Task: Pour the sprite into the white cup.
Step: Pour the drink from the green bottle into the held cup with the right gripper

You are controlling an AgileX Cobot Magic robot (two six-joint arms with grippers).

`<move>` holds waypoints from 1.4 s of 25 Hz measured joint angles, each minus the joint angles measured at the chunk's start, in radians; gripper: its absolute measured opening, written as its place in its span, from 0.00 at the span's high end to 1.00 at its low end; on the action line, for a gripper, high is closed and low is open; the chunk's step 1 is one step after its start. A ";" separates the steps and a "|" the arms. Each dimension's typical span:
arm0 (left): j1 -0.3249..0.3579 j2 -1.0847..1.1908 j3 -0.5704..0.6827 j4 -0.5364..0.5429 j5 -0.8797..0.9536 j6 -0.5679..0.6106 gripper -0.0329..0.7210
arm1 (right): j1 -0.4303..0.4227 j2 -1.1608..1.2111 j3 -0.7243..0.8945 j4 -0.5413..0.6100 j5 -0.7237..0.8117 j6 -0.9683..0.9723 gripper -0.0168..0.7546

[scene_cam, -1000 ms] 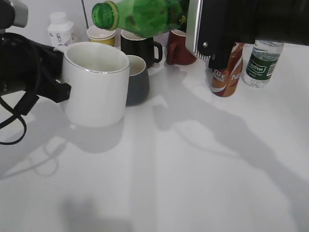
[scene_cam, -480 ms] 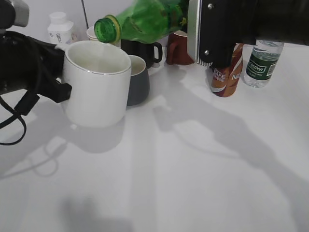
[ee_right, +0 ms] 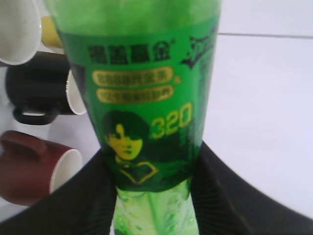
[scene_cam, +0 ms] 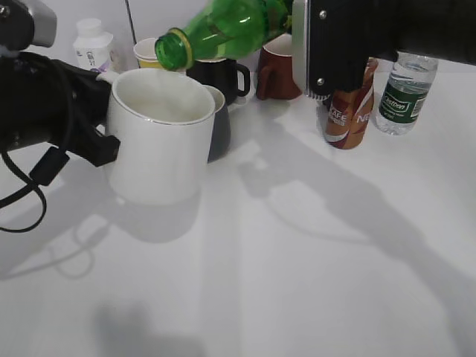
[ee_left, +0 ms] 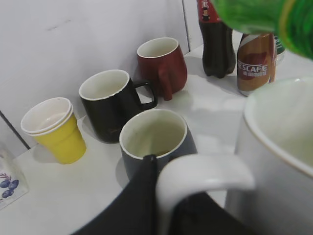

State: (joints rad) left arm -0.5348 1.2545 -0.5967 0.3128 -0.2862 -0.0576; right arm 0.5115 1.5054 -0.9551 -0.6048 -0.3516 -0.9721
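Both tools are occupied: the right tool, at the bottom of the right wrist view, clamps the sprite between its two dark pads, while the left tool, low in the left wrist view, grips the handle of the white cup. In the exterior view the sprite lies tilted across the upper middle of the frame, its open mouth pointing down and to the left, just above the rim of the white cup. That cup is held left of centre above the counter, with the left tool at its left side. Just behind the cup stand a grey mug, a black mug, a yellow cup and a dark red mug. At upper right are a coffee bottle and a water bottle.
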 joint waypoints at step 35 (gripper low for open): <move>-0.001 0.000 0.000 0.000 -0.019 0.001 0.91 | 0.000 0.000 0.000 0.014 -0.028 0.074 0.56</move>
State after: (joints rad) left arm -0.5356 1.2545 -0.5967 0.3128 -0.3051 -0.0565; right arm 0.5115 1.5054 -0.9551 -0.5907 -0.3798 -0.8977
